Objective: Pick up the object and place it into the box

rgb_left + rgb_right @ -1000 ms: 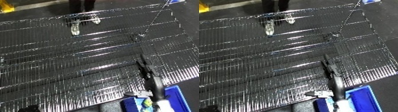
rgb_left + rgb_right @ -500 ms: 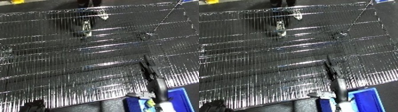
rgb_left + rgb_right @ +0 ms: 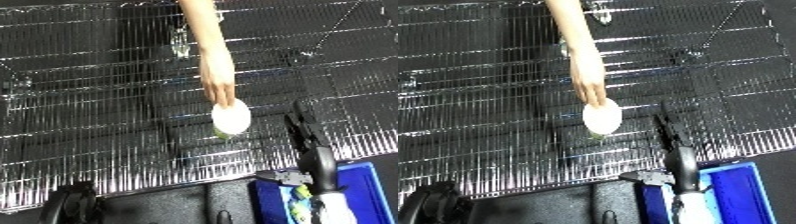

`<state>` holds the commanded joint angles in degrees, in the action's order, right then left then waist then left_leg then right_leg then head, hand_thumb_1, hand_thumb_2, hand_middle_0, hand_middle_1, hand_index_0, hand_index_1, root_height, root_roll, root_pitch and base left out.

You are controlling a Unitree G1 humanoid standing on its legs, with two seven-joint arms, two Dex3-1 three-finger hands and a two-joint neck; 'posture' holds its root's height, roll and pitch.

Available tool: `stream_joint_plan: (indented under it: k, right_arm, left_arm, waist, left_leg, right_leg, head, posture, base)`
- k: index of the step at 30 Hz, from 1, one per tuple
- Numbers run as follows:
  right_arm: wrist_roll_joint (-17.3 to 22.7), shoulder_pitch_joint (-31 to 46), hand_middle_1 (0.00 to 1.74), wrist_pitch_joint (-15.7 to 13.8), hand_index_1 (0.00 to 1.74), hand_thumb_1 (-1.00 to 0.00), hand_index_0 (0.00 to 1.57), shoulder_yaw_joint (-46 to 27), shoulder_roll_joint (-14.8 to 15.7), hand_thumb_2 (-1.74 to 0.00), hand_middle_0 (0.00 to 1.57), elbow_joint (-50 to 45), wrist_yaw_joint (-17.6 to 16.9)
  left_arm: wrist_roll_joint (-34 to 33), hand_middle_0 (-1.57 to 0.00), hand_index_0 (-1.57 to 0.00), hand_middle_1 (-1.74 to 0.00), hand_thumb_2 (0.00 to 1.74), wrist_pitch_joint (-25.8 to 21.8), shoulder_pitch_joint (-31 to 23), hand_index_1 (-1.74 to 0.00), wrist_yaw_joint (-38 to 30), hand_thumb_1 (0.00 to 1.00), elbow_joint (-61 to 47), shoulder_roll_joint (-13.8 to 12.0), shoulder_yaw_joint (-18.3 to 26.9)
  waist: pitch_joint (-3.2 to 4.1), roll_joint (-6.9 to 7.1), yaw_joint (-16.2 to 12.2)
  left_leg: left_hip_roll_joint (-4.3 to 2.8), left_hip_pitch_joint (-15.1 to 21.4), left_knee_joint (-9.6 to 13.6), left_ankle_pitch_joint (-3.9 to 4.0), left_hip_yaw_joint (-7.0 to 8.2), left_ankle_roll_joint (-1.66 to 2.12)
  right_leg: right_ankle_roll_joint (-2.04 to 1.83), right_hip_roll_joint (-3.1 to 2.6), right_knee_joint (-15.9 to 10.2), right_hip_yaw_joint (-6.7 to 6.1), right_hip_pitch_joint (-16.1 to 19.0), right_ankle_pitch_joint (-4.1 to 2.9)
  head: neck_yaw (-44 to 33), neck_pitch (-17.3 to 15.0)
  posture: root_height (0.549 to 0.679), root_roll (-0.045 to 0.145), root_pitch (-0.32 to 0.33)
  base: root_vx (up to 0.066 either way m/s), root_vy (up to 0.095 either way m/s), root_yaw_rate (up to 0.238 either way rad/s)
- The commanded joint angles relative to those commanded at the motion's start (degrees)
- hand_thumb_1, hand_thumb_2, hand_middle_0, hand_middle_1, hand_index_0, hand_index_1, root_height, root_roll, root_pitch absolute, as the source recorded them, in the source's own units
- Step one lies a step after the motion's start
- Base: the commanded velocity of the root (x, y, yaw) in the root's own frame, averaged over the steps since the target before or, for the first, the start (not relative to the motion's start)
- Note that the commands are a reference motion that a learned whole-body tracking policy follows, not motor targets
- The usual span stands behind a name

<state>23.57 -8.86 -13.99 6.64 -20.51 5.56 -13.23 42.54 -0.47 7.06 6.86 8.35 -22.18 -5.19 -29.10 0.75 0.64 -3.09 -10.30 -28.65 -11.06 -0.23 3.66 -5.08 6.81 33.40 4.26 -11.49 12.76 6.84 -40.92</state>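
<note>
While your right hand (image 3: 302, 131) hangs nearest you with its fingers straight and together, holding nothing, your left hand shows at the lower left of both views, and the blue bin (image 3: 366, 192) sits just beneath your wrist. Just left of your fingertips, a person's hand (image 3: 218, 85) is setting a white round object (image 3: 231, 116) on the wire rack (image 3: 80, 115). It looks light, smooth, perhaps slippery; take it across its rim. No long axis shows; its flat face looks toward the camera.
</note>
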Motion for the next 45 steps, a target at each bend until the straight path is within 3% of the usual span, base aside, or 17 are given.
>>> stream_joint_plan:
  k: [9,14,18,26,45]
  right_arm:
    - [-0.1,0.9,0.0,-0.3,0.0,0.0,0.0,-0.3,0.0,0.0,0.0,0.5,0.0]
    - [-1.1,0.9,0.0,-0.1,0.0,0.0,0.0,0.0,-0.1,0.0,0.0,1.1,0.1]
    - [-2.7,0.1,0.0,0.5,0.0,0.0,0.0,0.6,-0.6,0.0,0.0,2.1,0.0]
    - [-3.9,-2.7,0.0,1.3,0.0,0.0,0.0,1.6,-1.8,0.0,0.0,4.3,-0.3]
    - [-3.1,-9.3,0.0,1.9,0.0,0.0,0.0,2.4,-3.5,0.0,0.0,6.9,-0.3]
  left_arm:
    - [-0.1,-1.57,-1.57,-1.74,1.74,0.3,-0.5,-1.74,0.2,1.0,-0.1,0.2,0.2]
    - [-0.3,-1.57,-1.57,-1.74,1.74,0.2,-0.6,-1.74,0.3,1.0,0.1,0.0,0.3]
    - [-0.5,-1.57,-1.57,-1.74,1.74,0.1,-0.4,-1.74,0.1,1.0,0.2,-0.2,0.1]
    - [-0.3,-1.57,-1.57,-1.74,1.74,-0.7,0.4,-1.74,-1.0,1.0,-0.3,-0.7,-0.6]
    - [-1.0,-1.57,-1.57,-1.74,1.74,-0.9,3.0,-1.74,-3.2,1.0,-1.9,-0.7,-1.6]
  waist:
    - [0.15,-0.03,-0.3]
    - [-0.28,-0.2,-0.3]
    - [-0.66,-0.45,-0.1]
    - [-0.69,-1.12,0.3]
    - [-0.69,-2.27,0.8]
  left_leg:
    - [-0.18,0.0,0.0,-0.14,0.18,0.11]
    - [-0.12,-0.6,-0.6,-0.17,0.28,0.16]
    - [0.08,-2.0,-2.0,-0.5,0.16,0.1]
    - [0.89,-6.3,-5.2,-1.3,-0.17,-0.16]
    - [1.8,-15.6,-13.0,-4.55,-0.32,-1.02]
  right_leg:
    - [-0.01,-0.07,-0.3,-0.1,0.1,0.11]
    - [-0.04,-0.03,0.1,-0.11,-0.4,0.06]
    - [0.03,0.05,1.3,-0.17,-1.7,0.19]
    - [0.1,0.46,4.9,-0.27,-6.1,0.73]
    - [0.54,1.05,12.2,-0.86,-15.7,2.1]
  head:
    - [-0.2,0.0]
    - [0.3,0.7]
    - [1.2,0.9]
    - [2.9,1.4]
    - [5.9,4.9]
  posture:
    - [0.66,0.038,-0.092]
    - [0.66,0.039,-0.091]
    - [0.658,0.041,-0.086]
    - [0.653,0.047,-0.056]
    - [0.638,0.047,0.016]
  base:
    - [0.005,-0.009,-0.028]
    - [0.009,-0.015,-0.007]
    - [0.006,-0.012,0.002]
    - [-0.003,0.002,0.029]
    - [-0.003,0.012,0.03]
